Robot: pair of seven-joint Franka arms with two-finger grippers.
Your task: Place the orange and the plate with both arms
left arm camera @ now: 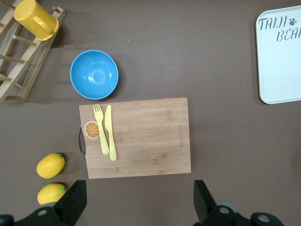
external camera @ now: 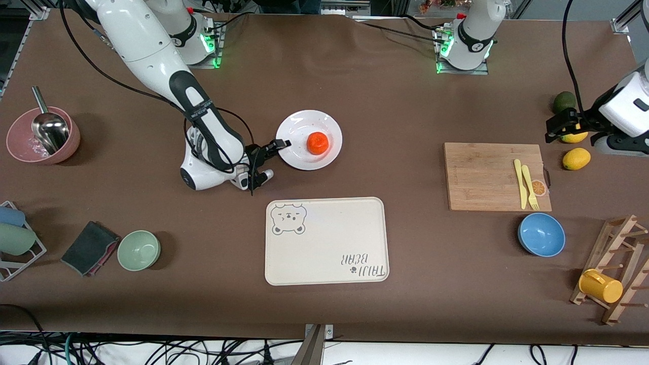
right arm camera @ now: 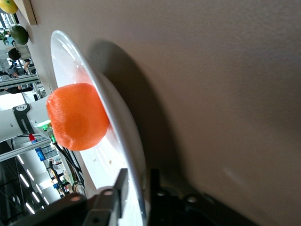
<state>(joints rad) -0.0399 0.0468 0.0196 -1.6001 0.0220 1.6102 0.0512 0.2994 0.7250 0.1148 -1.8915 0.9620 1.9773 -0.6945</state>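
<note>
Round glossy white ceramic plate (external camera: 309, 140) carrying the small orange mandarin (external camera: 318, 143): right pincer (external camera: 282, 145) closing on its rim, left pincer (left arm camera: 138, 200) waiting, spread wide.

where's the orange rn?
The orange sits on the white plate, farther from the front camera than the bear tray; the right gripper is closing on the plate's rim.

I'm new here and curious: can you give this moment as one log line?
orange: on plate | right gripper: closing on plate rim | left gripper: open, waiting over lemons
</note>
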